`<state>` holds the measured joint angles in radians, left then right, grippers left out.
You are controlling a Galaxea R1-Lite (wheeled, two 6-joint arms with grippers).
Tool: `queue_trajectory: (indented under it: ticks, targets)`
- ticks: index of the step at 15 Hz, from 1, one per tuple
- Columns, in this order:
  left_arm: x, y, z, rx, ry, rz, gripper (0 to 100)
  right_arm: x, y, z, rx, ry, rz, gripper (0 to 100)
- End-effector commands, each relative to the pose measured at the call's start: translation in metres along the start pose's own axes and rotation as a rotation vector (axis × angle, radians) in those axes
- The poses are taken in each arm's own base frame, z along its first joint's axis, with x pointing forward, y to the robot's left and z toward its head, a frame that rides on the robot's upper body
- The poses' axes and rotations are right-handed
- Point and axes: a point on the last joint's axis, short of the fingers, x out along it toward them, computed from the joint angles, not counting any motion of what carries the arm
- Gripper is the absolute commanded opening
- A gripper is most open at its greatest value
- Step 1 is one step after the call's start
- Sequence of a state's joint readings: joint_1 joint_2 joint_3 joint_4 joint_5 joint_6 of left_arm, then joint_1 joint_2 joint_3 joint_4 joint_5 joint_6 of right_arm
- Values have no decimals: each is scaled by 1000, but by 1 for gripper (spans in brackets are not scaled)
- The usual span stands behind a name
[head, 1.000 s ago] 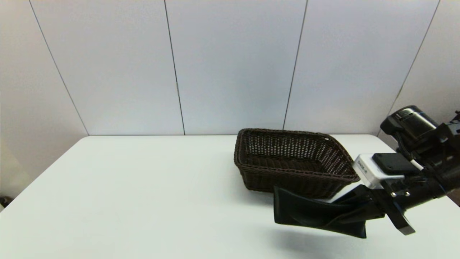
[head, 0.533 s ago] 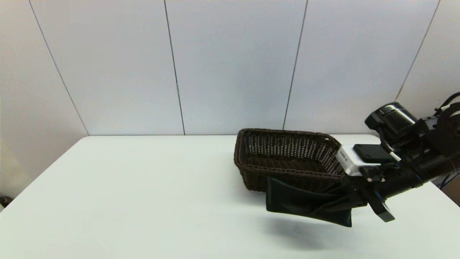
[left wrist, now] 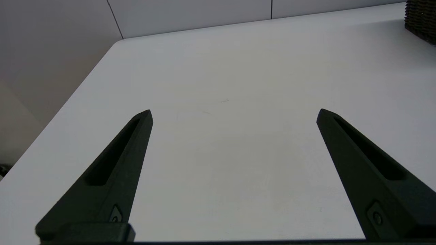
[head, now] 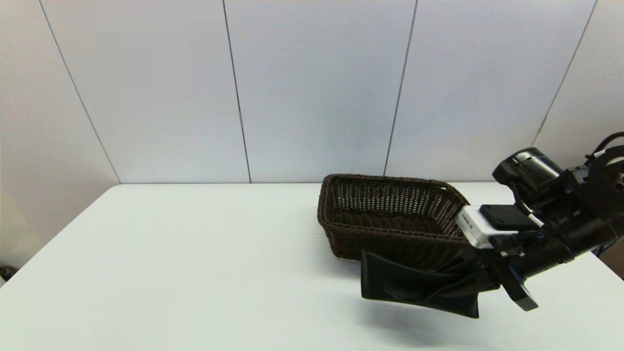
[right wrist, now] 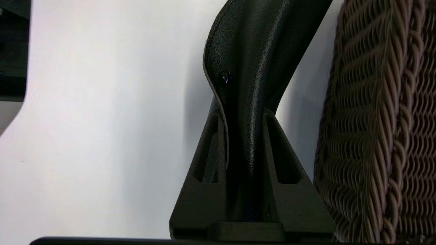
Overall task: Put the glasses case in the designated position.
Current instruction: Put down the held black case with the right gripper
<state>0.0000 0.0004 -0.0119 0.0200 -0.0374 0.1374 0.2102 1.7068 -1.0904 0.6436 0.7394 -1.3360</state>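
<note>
The black glasses case (head: 414, 287) hangs in the air just in front of the dark brown woven basket (head: 395, 214), casting a shadow on the white table below. My right gripper (head: 480, 285) is shut on its right end. In the right wrist view the case (right wrist: 252, 68) is pinched between the two fingers (right wrist: 204, 166), its snap button showing, with the basket wall (right wrist: 378, 119) close beside it. My left gripper (left wrist: 235, 112) is open over bare table, holding nothing.
The basket stands at the back right of the white table (head: 195, 263), near the panelled wall. A corner of the basket (left wrist: 422, 17) shows in the left wrist view. The table's right edge lies close under my right arm.
My right gripper has carried the case left and toward the basket's front wall over the last second, then dipped slightly. The left arm has not moved.
</note>
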Motion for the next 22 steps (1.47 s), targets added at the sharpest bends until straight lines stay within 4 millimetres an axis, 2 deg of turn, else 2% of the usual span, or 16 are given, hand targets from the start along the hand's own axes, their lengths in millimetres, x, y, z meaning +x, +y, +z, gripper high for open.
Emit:
queue_trajectory:
  ticks: [1, 17, 19, 22]
  targets:
    - [0, 0, 0, 1, 2, -1, 100, 0, 3, 0, -11, -9, 10, 0]
    - [0, 0, 0, 1, 1, -1, 100, -2, 0, 6, -16, -13, -4, 0]
    - [0, 0, 0, 2, 1, -1, 100, -5, 0, 8, -24, -16, -16, 0]
    - [0, 0, 0, 1, 2, -1, 100, -23, 3, 23, -74, -32, -83, 0]
